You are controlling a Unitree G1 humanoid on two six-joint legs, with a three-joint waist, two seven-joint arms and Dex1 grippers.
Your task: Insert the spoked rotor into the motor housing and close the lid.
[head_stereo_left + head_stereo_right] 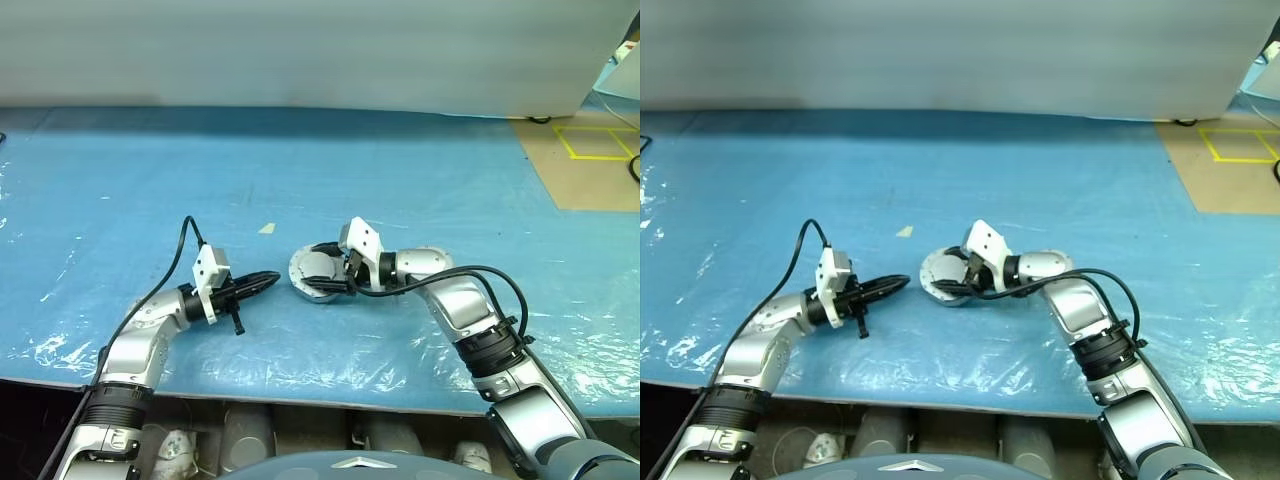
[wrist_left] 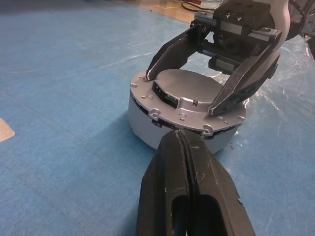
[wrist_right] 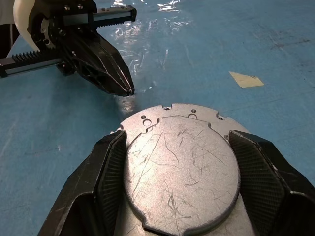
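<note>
Two claws of mine meet at motor housing on blue table cover. Right gripper spread wide, fingers clasping lid, plain grey face up, seated on housing. Left gripper pinched closed, empty, tip just beside housing.

Prob. lab: blue-sheeted bench, floor tape

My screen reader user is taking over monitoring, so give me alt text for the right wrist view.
The right gripper straddles the lid, plain scratched grey face up, one finger at each side, the lid seated on the housing. Beyond it the left gripper, shut, points at the housing's rim over the blue table, where a small piece of tape lies.
</note>
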